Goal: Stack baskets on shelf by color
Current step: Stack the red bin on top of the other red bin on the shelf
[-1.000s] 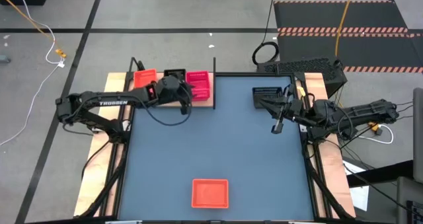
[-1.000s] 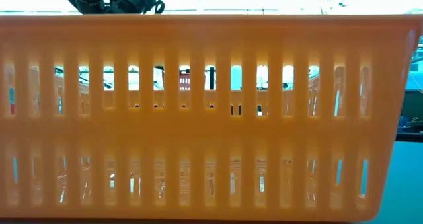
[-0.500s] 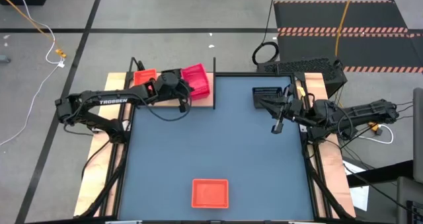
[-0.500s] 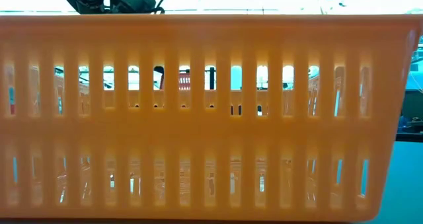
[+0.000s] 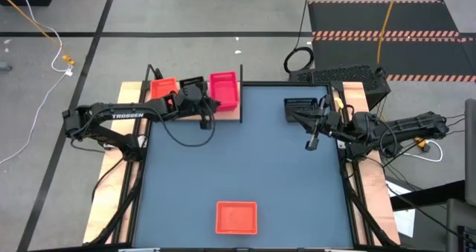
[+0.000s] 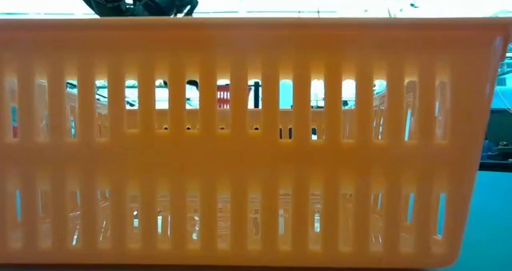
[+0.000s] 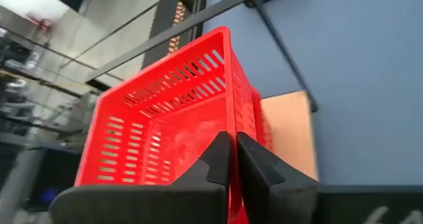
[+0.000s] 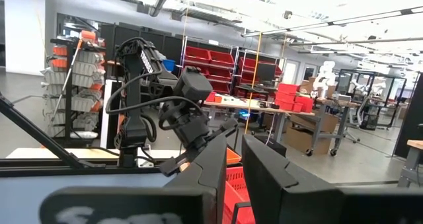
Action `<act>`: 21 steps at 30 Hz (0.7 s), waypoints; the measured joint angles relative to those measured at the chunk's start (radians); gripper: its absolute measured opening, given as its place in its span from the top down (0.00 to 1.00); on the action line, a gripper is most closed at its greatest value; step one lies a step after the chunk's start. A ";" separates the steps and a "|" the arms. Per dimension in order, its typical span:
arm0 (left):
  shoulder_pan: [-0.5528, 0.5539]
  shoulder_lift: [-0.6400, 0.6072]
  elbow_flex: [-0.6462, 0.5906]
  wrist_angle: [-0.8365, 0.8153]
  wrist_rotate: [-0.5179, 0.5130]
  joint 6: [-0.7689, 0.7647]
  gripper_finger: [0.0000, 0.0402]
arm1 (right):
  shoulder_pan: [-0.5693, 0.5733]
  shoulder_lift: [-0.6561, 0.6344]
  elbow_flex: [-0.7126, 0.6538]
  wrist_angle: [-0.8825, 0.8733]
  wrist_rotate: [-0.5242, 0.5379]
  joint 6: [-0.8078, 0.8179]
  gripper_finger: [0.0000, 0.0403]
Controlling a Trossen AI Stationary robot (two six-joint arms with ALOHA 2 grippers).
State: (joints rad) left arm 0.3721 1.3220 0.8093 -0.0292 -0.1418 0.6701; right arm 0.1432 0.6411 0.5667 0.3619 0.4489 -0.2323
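Note:
My left gripper (image 5: 208,100) is shut on a pink-red basket (image 5: 224,88) at the right end of the light-wood shelf (image 5: 227,117). On the shelf's left end sits an orange basket (image 5: 163,87), with a black basket (image 5: 195,82) beside it, partly hidden by my left hand. Another black basket (image 5: 297,105) lies at the table's far right. My right gripper (image 5: 312,122) hangs raised beside it, fingers a little apart with nothing between them (image 8: 234,151). A second orange basket (image 5: 236,216) stands at the near edge and fills the low view (image 6: 240,143). My left gripper pinches the pink-red basket's wall nearest my arm, at its rim (image 7: 232,196). One finger (image 7: 215,161) is inside the basket and one (image 7: 258,164) outside. The fingers slant down from the table's left. The basket sits tilted in the wrist view; I cannot tell whether its bottom rests on the shelf.
A thin black post stands at the shelf's right end. Wooden boards (image 5: 364,185) run along the table's left and right sides. A black case (image 5: 342,77) lies beyond the far right corner. The blue-grey tabletop (image 5: 245,163) lies bare between the shelf and the near orange basket.
My left gripper has shut on the pink-red basket's wall and its wrist has rolled. The basket tipped up with it, then came round, and now shows its open top upward, a little nearer the table's far edge than before.

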 joint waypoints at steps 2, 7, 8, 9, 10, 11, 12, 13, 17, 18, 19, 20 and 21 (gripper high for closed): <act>-0.002 0.000 0.000 -0.002 -0.024 0.009 0.96 | 0.000 0.000 0.000 0.000 0.000 -0.001 0.89; -0.001 0.000 0.000 -0.005 -0.043 0.002 0.98 | 0.000 0.000 0.000 0.000 0.000 -0.001 0.89; -0.001 0.000 0.000 -0.005 -0.042 -0.001 0.98 | 0.000 0.000 0.000 0.000 0.000 -0.001 0.89; -0.001 0.000 0.000 -0.006 -0.041 -0.005 0.97 | 0.000 0.000 0.000 0.000 0.000 -0.001 0.89; -0.001 0.000 0.000 -0.009 -0.037 -0.009 0.96 | 0.000 0.000 0.000 0.000 0.000 -0.001 0.89; -0.001 0.000 0.000 -0.017 -0.032 -0.010 0.95 | 0.000 0.000 0.000 0.000 0.000 -0.001 0.89; -0.001 0.000 0.000 -0.028 -0.029 -0.010 0.95 | 0.000 0.000 0.000 0.000 0.000 -0.001 0.89; -0.001 0.000 0.000 -0.036 -0.027 -0.010 0.96 | 0.000 0.000 0.000 0.000 0.000 -0.001 0.89; 0.006 0.000 0.000 -0.053 -0.026 0.024 0.98 | 0.000 0.000 0.000 0.000 0.000 -0.001 0.89; 0.010 0.000 0.000 -0.052 -0.026 0.030 0.98 | 0.000 0.000 0.000 0.000 0.000 -0.001 0.89; 0.013 0.000 0.000 -0.051 -0.026 0.036 0.96 | 0.000 0.000 0.000 0.000 0.000 0.000 0.89; 0.017 0.000 0.000 -0.050 -0.025 0.044 0.95 | 0.000 0.000 0.000 0.000 0.000 0.000 0.89; 0.020 0.000 0.000 -0.050 -0.025 0.049 0.93 | 0.000 0.000 0.000 0.000 0.000 0.000 0.89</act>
State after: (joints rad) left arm 0.3922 1.3223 0.8093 -0.0789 -0.1665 0.7188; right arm 0.1433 0.6411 0.5667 0.3620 0.4491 -0.2321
